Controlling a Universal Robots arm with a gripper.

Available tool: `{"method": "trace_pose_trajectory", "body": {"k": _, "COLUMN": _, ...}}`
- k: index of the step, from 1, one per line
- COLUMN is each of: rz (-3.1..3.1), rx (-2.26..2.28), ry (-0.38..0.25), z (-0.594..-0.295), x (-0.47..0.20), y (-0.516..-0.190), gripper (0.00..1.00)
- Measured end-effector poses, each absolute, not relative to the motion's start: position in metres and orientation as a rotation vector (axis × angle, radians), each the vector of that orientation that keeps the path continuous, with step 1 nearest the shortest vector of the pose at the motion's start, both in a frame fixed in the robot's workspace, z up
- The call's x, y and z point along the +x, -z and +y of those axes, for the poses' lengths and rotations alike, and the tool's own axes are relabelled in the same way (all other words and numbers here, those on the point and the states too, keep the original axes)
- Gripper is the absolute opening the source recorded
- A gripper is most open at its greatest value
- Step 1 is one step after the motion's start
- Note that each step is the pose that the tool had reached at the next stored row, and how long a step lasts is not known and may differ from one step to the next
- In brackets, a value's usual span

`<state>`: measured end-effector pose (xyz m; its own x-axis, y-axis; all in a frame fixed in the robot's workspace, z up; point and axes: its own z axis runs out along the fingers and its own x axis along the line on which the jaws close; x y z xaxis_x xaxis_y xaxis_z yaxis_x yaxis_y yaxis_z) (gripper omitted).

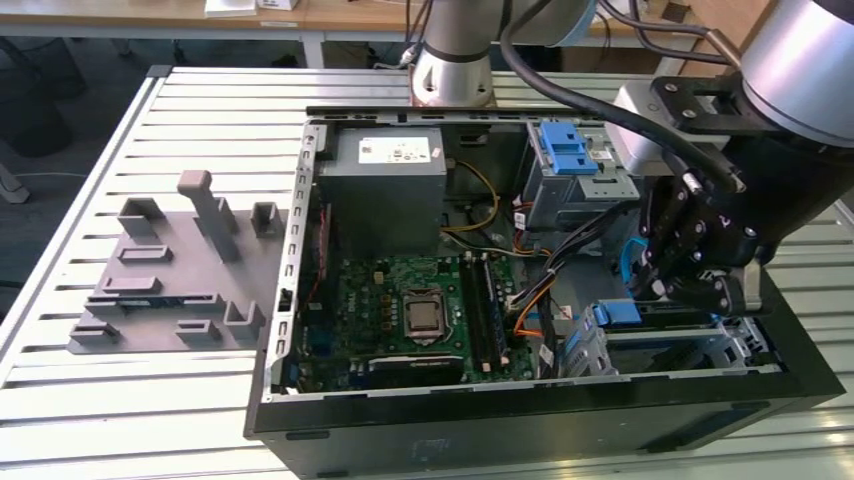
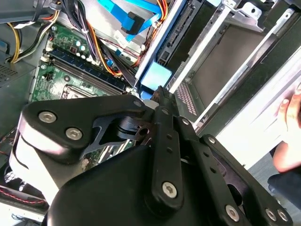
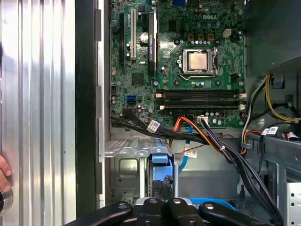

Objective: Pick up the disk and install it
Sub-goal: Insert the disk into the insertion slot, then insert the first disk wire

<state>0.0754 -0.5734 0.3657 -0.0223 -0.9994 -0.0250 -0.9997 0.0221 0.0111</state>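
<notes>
The disk sits in the metal drive cage (image 1: 694, 350) at the open computer case's corner, on the exterior view's right. Its light blue rail end (image 1: 617, 312) sticks out toward the motherboard, and the rest is hidden by the cage and the arm. That blue end (image 2: 156, 75) (image 3: 160, 159) shows in both wrist views, just past my fingertips. My gripper (image 1: 701, 295) (image 2: 160, 93) (image 3: 162, 188) hangs low over the cage, shut, with nothing seen between its fingers. I cannot tell whether the tips touch the blue end.
A grey metal box with a white sticker (image 1: 387, 165) and a bright blue latch piece (image 1: 567, 150) stand at the case's far side. Orange, black and blue cables (image 3: 207, 136) cross beside the cage. A grey fixture (image 1: 174, 270) lies on the slatted table. A person's hand (image 2: 289, 136) rests nearby.
</notes>
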Motion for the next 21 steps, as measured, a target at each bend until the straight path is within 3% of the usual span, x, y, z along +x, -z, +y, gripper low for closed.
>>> {"method": "trace_pose_trajectory", "body": {"k": 21, "rz": 2.238, "rx": -2.189, "ry": -0.04, "z": -0.573, "x": 0.1, "y": -0.363, "gripper": 0.11}}
